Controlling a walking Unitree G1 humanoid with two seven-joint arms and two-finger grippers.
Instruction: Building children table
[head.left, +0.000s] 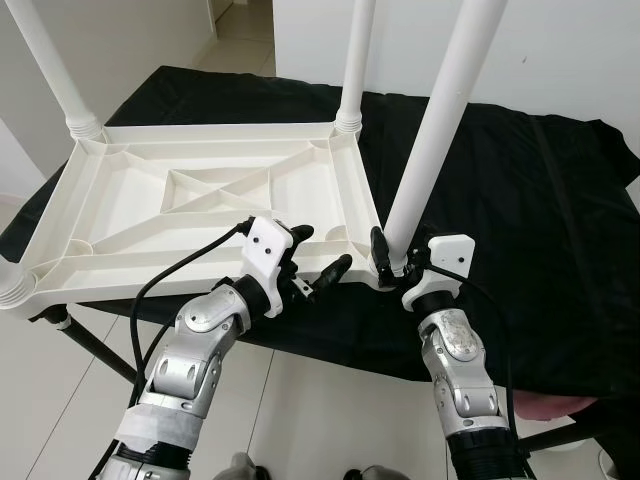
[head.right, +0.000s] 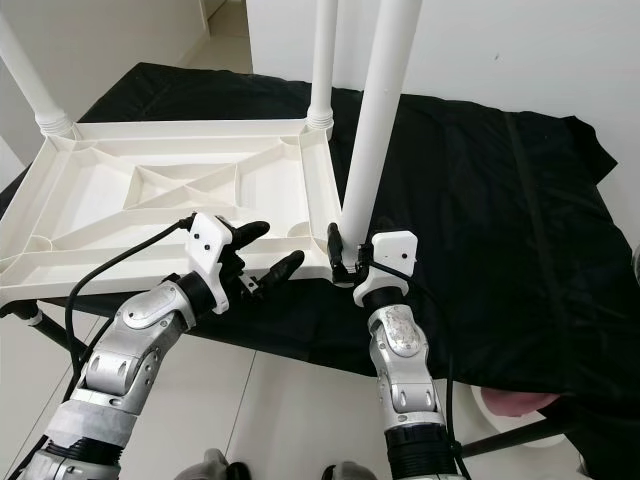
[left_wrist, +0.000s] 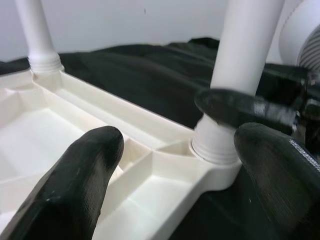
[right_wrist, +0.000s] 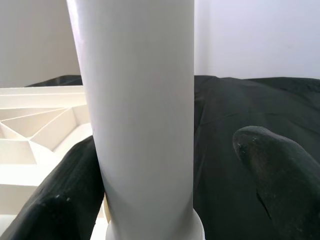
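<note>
R gripper fingers round table leg w/o clamping; L gripper spread by tabletop

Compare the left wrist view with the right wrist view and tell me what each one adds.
Left wrist view: the threaded collar of the near leg seated in a corner socket of the tabletop, plus a far leg at another corner. Right wrist view: the right gripper, its jaws straddling the near leg's shaft, one touching it, the other apart. Both: near leg, ribbed upturned tabletop, black cloth.
</note>
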